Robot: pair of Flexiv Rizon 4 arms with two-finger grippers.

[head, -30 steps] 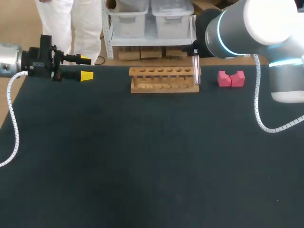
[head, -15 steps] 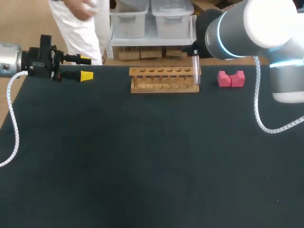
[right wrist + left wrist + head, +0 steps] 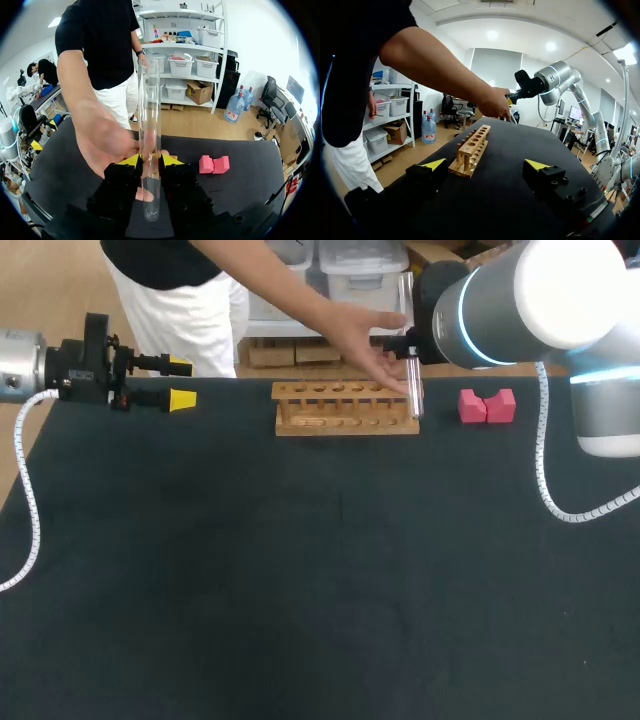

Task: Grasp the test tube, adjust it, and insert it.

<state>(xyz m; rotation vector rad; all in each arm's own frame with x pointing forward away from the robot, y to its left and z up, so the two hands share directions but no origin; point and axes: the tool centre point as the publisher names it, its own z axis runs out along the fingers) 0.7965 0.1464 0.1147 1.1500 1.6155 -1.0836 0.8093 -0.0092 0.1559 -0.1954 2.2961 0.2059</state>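
1. The right end effector (image 3: 150,161) is closed on the test tube (image 3: 150,100). In the right wrist view its two yellow tips press on the glass from either side, low on the tube, which runs on out ahead of the fingers.
2. In the head view those fingers show at the end of the right arm (image 3: 500,300). The tube is held aslant in the air over the right end of the wooden rack (image 3: 345,408). Its lower end is free in the air, not in a hole.
3. A person's hand (image 3: 375,345) reaches over the worktop (image 3: 300,560) from the far side, above the rack. In the right wrist view the palm is open just behind the tube, with its fingertips at the glass. I cannot tell whether they touch it.
4. The left end effector (image 3: 182,382) hangs over the far left edge of the worktop, well apart from the rack. Its fingers are spread wide with nothing between them.
5. The left wrist view looks along the rack's row of holes, with the hand and the right arm beyond its far end. The tube is too thin to make out there.
6. A pink block (image 3: 486,405) lies just right of the rack. It shows in the head and right wrist views.
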